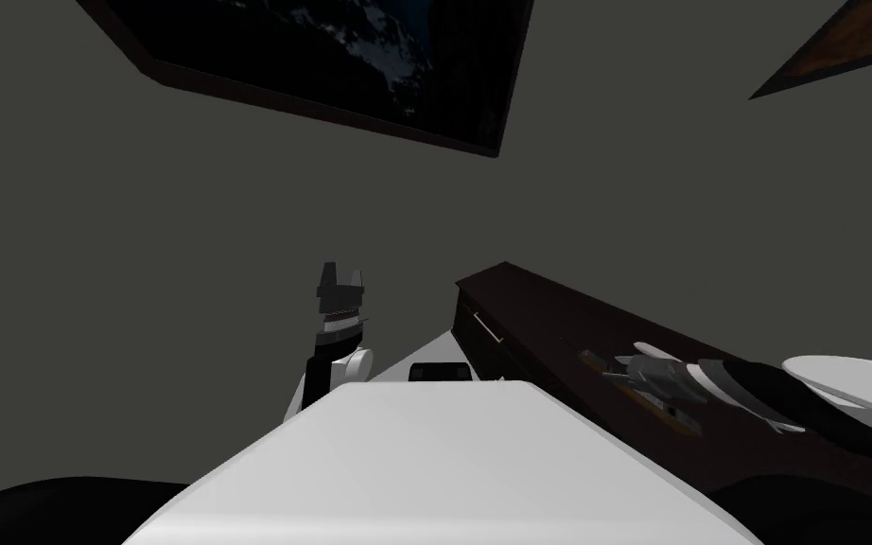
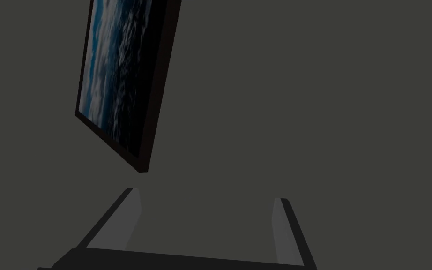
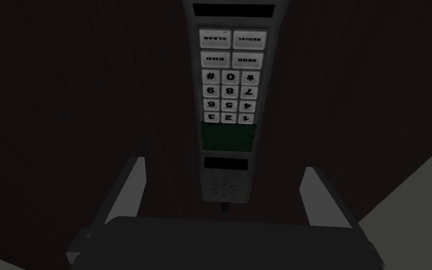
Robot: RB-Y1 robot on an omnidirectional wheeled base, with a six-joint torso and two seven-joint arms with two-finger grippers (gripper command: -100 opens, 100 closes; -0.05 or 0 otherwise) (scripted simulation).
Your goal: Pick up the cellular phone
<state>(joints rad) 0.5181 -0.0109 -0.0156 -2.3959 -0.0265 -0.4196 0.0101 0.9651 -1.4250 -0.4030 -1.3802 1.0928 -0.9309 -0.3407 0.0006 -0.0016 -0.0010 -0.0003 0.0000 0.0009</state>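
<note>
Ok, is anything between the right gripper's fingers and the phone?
No. In the right wrist view the phone lies between the fingers of the open right gripper, only bare dark cabinet top either side.

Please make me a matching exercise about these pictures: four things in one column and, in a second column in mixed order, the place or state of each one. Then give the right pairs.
Column one
1. cellular phone
2. left claw
3. right claw
4. dark cabinet

Column two
A. open, held up before the grey wall, holding nothing
B. bears the phone on its top
C. lies flat with its keypad facing up
D. open over the cabinet top, fingers flanking the phone's end without touching it

Pairs: 1-C, 2-A, 3-D, 4-B
</note>
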